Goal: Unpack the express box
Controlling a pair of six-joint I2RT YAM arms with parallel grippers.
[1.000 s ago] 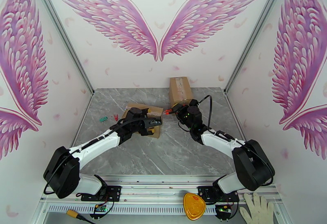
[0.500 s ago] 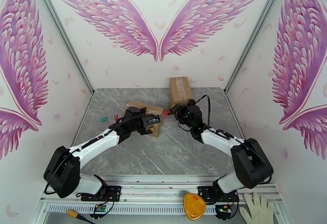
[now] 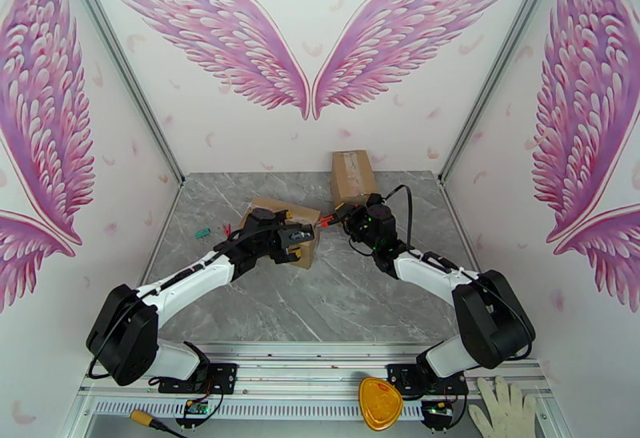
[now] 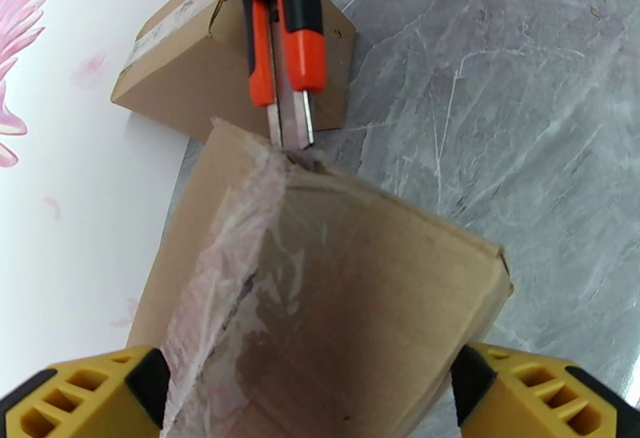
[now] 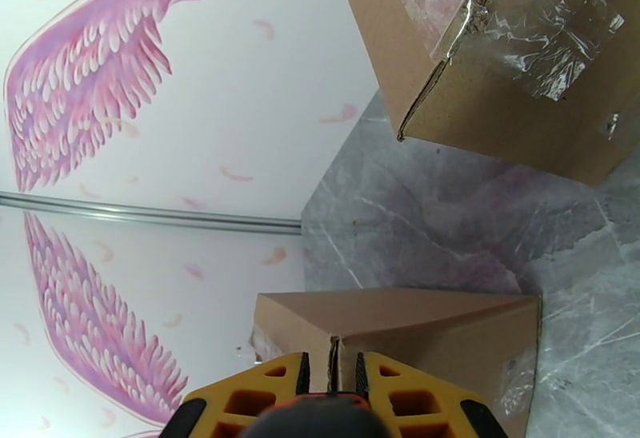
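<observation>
The taped express box (image 3: 282,227) is sitting left of centre on the marble table (image 3: 336,296), straddled by the left gripper (image 4: 320,388), jaws spread wide. The right gripper (image 3: 340,214) is clenching a utility knife (image 4: 292,48), blade touching the box's right edge. A second box (image 3: 353,175) is leaning against the far wall, bare table lying nearer.

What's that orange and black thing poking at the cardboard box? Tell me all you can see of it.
It is a box cutter with an orange and black plastic body and a short metal blade pushed out. The right pincer grips it. The blade tip meets the taped top corner of the brown box, which sits between the left pincer's open yellow fingers.
</observation>
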